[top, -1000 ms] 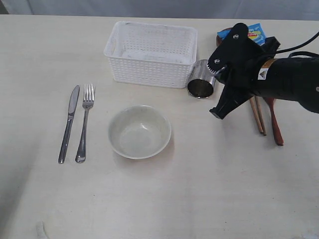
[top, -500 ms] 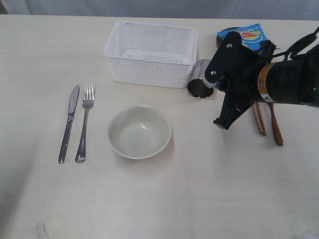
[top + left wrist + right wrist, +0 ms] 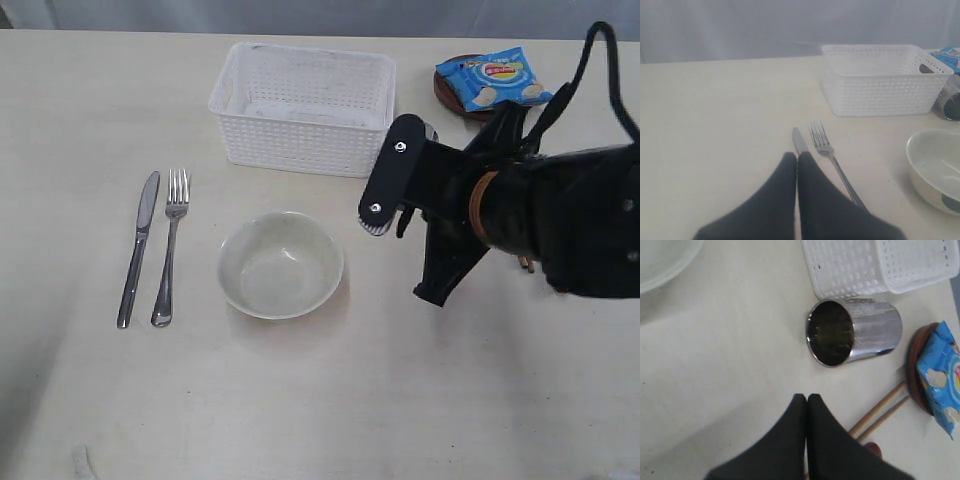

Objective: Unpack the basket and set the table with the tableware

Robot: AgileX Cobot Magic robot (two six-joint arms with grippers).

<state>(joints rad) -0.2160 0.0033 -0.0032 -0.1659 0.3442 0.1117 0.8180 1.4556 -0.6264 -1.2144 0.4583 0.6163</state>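
The white basket [image 3: 300, 105] stands empty at the back of the table [image 3: 300, 400]. A steel knife [image 3: 138, 248] and fork [image 3: 170, 245] lie side by side at the left, with the off-white bowl [image 3: 280, 264] to their right. In the right wrist view the steel cup [image 3: 855, 331] lies on its side by the basket [image 3: 880, 262], close to the two chopsticks [image 3: 880, 412] and the spoon's tip [image 3: 872, 449]. My right gripper [image 3: 807, 397] is shut and empty just short of the cup. My left gripper [image 3: 797, 155] is shut and empty and points towards the knife [image 3: 800, 141] and fork.
A blue crisp packet [image 3: 495, 80] lies on the small brown plate [image 3: 450, 88] at the back right. In the exterior view my right arm [image 3: 520, 215] covers the cup, chopsticks and spoon. The bowl [image 3: 935, 167] sits right of the fork [image 3: 827, 150].
My right arm has swung left and nearer to the front, and now covers the cup, chopsticks and spoon in the exterior view. Its gripper stayed shut. Nothing on the table moved.
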